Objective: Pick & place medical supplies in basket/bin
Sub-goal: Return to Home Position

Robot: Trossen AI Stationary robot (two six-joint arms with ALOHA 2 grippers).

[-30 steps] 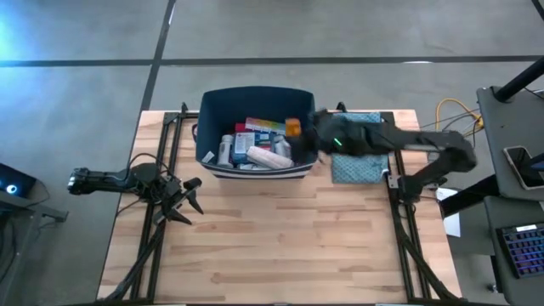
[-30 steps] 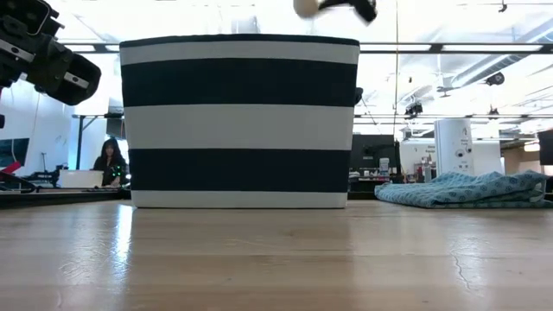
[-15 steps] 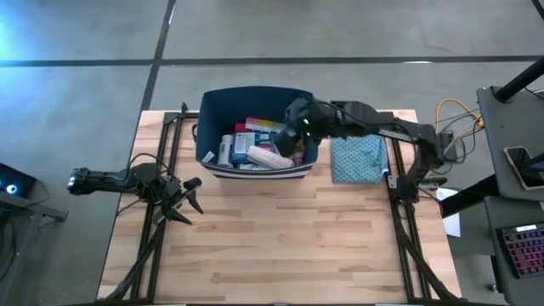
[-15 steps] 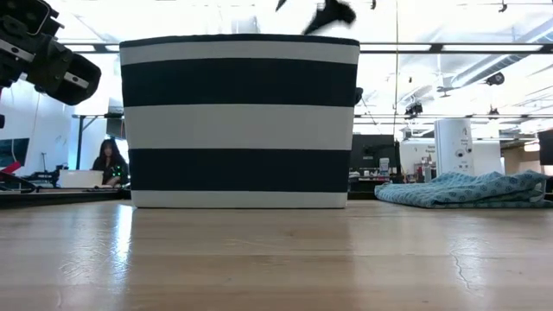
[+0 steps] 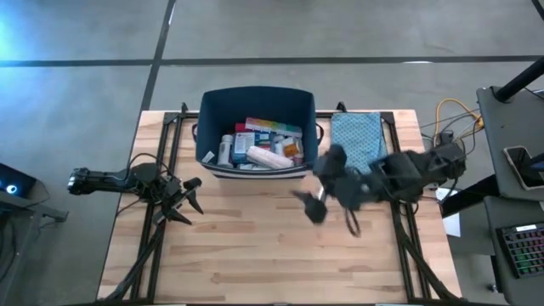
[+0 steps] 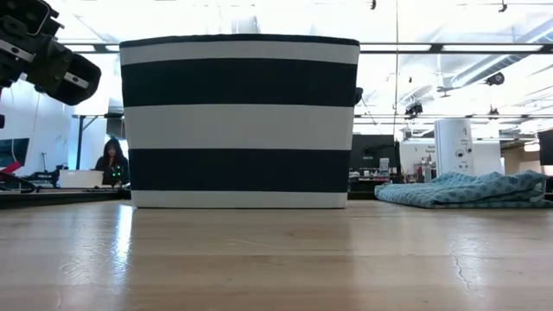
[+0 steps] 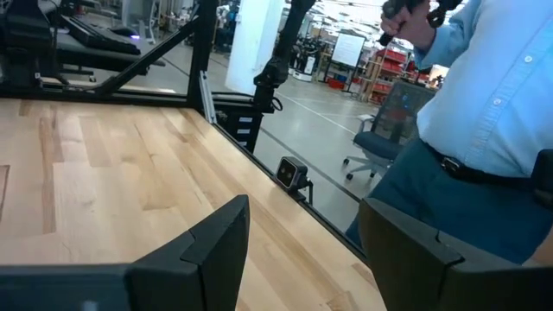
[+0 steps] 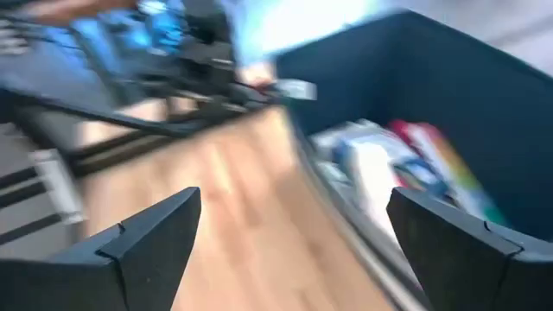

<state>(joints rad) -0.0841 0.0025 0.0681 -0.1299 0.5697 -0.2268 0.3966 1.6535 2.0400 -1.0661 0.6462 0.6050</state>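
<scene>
The navy bin (image 5: pixel 255 100) stands at the table's far middle; in the low view the bin (image 6: pixel 239 121) shows navy and white stripes. Medical supplies lie inside it: white bottles (image 5: pixel 228 150), a white tube (image 5: pixel 269 157), a colourful flat box (image 5: pixel 274 127). My right gripper (image 5: pixel 330 216) hangs blurred over the bare table, just near of the bin's right corner, open with nothing between its fingers (image 8: pixel 294 250). My left gripper (image 5: pixel 194 197) waits at the table's left, open and empty (image 7: pixel 302 233).
A teal patterned pouch (image 5: pixel 357 140) lies on the table right of the bin, also low at the right in the low view (image 6: pixel 462 188). A person in a light blue shirt (image 7: pixel 484 95) stands beyond the table. Bare wood fills the near half (image 5: pixel 272 255).
My right gripper, shut on a small beige-orange item above the bin's right side, went in over the bin and opened. The item no longer shows at its fingers. The gripper then swung quickly toward the table's near edge, out past the bin's front right corner.
</scene>
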